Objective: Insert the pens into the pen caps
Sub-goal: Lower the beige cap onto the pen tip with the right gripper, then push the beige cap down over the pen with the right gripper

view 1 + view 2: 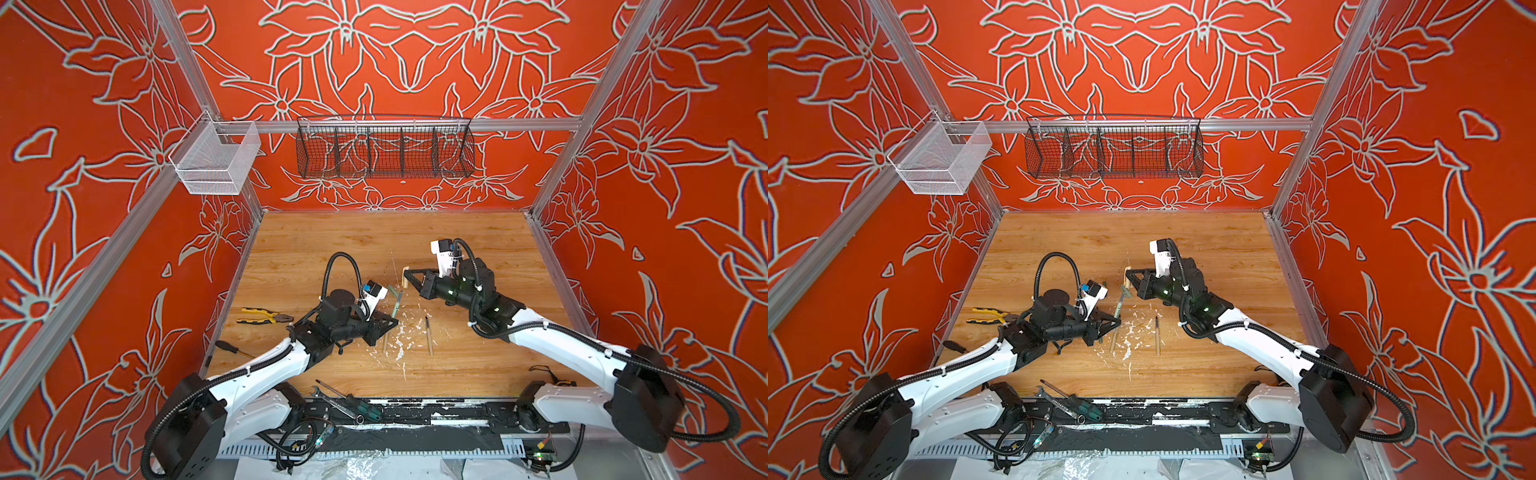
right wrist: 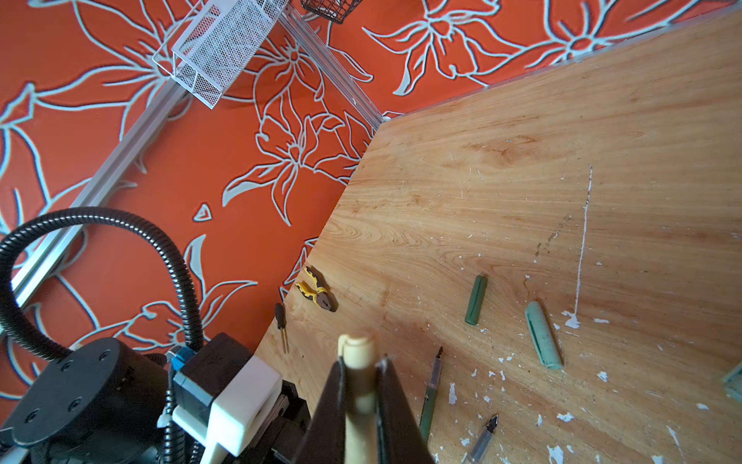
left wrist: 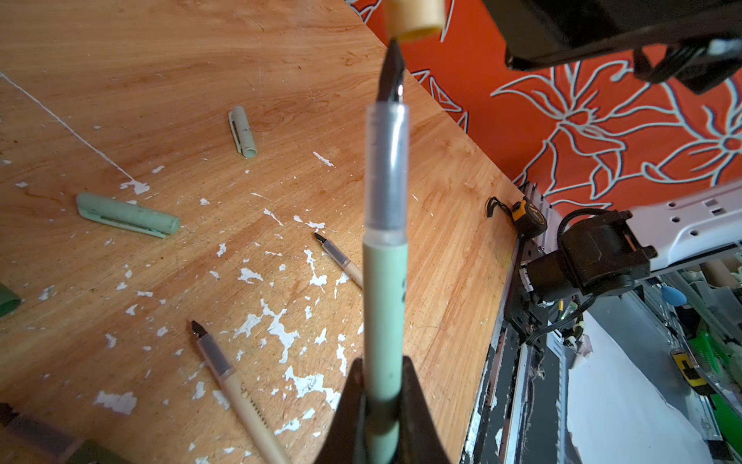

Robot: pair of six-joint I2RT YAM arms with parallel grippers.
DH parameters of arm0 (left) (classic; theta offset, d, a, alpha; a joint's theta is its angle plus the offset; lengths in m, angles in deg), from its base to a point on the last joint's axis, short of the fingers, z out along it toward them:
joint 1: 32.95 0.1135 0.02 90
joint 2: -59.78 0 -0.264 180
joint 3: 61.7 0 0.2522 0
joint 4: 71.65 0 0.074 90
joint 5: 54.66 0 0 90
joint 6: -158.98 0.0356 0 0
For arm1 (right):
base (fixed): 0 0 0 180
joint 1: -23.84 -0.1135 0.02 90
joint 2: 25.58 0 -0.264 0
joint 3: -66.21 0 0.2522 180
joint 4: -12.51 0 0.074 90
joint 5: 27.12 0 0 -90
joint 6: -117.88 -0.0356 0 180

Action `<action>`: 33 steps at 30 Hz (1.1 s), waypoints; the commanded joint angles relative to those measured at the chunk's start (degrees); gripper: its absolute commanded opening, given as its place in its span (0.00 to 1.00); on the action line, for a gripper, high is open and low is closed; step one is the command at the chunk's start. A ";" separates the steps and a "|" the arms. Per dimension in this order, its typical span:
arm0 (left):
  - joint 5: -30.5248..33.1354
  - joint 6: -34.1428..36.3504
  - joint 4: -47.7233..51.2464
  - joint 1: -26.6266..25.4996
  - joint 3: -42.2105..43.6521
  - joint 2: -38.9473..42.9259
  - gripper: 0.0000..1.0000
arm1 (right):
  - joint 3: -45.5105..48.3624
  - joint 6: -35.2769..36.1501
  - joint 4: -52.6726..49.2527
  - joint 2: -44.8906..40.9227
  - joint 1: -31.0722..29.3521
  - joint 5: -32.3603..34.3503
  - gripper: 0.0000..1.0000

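**Pen tip meets cap mouth, slightly off-centre**

Over the middle of the desk, the left claw (image 3: 381,385) is clamped on a pale green pen (image 3: 384,281). The pen's long axis runs away from the claw toward the desk's far edge. Just ahead of its dark tip, the right claw (image 2: 361,371) pinches the beige cap (image 3: 415,18), mouth facing the pen. The tip seems to sit at the rim's side, though depth is hard to judge.

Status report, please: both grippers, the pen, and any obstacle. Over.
Left gripper shut on green pen. Right gripper shut on beige cap. Pen tip at the cap's mouth, not yet inside. Nothing between them; colours do not match.
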 commanded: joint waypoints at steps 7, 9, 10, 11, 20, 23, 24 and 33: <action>-1.16 -0.59 -2.53 1.21 -0.11 0.72 0.00 | 1.28 -1.07 2.23 0.61 -1.06 0.76 0.10; -1.51 -0.68 -2.57 1.30 -0.11 0.55 0.00 | 1.34 -1.15 2.55 0.76 -1.10 0.80 0.10; -1.68 -0.68 -2.61 1.30 -0.11 0.46 0.00 | 1.33 -1.14 2.64 0.77 -1.10 0.93 0.10; -1.64 -0.68 -2.64 1.30 -0.11 0.37 0.00 | 1.32 -1.18 2.82 1.00 -1.10 0.80 0.10; -1.17 -1.27 -2.99 1.87 0.15 1.56 0.00 | 1.67 -1.40 3.79 1.55 -1.60 0.76 0.10; -1.56 -1.81 -3.64 2.43 0.40 1.94 0.00 | 1.90 -1.06 4.06 1.56 -1.92 1.03 0.10; -1.70 -1.94 -3.87 2.57 0.46 1.98 0.00 | 2.10 -1.11 4.10 1.43 -2.11 1.31 0.10; -1.78 -2.96 -5.23 3.89 0.93 2.14 0.00 | 3.63 -3.12 6.55 1.14 -2.91 1.89 0.10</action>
